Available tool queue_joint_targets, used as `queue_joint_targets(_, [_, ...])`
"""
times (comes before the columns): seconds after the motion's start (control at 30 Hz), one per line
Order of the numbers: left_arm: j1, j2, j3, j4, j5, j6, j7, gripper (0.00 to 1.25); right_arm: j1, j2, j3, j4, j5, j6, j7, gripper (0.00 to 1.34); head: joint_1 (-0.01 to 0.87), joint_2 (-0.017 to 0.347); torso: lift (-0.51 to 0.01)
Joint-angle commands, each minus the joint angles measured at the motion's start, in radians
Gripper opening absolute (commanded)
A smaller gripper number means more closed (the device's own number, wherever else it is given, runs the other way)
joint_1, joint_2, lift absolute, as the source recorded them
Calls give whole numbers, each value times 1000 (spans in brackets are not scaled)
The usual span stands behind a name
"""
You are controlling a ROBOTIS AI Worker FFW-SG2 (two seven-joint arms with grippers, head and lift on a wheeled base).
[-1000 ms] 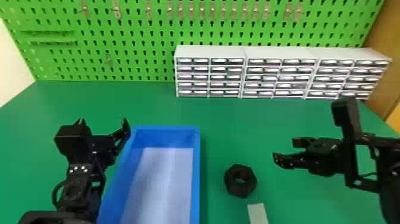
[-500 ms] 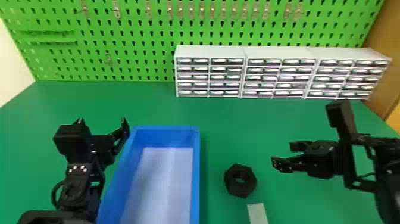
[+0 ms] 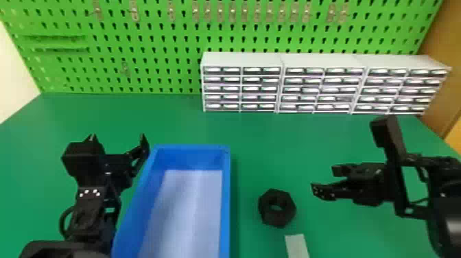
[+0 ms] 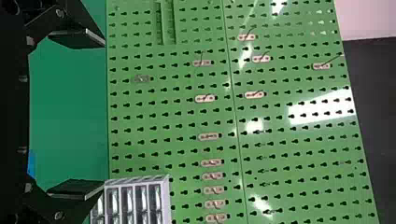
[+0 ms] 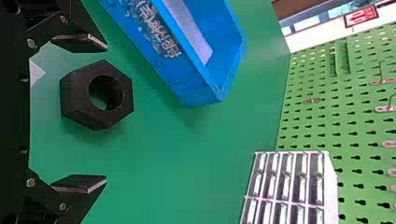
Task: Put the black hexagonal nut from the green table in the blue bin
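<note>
A green table spreads across the head view, and a green pegboard stands upright along its far edge. Three whitish drawer cabinets sit in a row in front of the pegboard, each with columns of small drawers, toward the right side of the table.

The blue bin, long and open-topped, rests on the table left of centre, with a pale floor inside. The left gripper is held high above the table, left of the bin in the head view, with its two black fingers spread wide. The right gripper is over the right part of the table, well apart from the bin, its fingers also open and pointing left toward the nut.

The black hexagonal nut lies flat on the table between the bin and the right gripper, touching neither, its round hole facing up. A light grey strip lies on the table near the nut, on the side toward the robot. Small metal hooks hang in a line along the upper pegboard.
</note>
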Motion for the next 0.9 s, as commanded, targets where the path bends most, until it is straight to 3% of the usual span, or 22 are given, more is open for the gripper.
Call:
queue_joint_targets(0.0, [-1, 0, 0, 0, -1, 0, 0, 1042, -4, 3, 9, 2, 35, 1, 12, 1051, 657, 57, -95])
queue_joint_targets(0.87, [36, 0, -11, 0, 5, -21, 21, 1040, -10, 9, 12, 21, 52, 25, 30, 1051, 657, 57, -95])
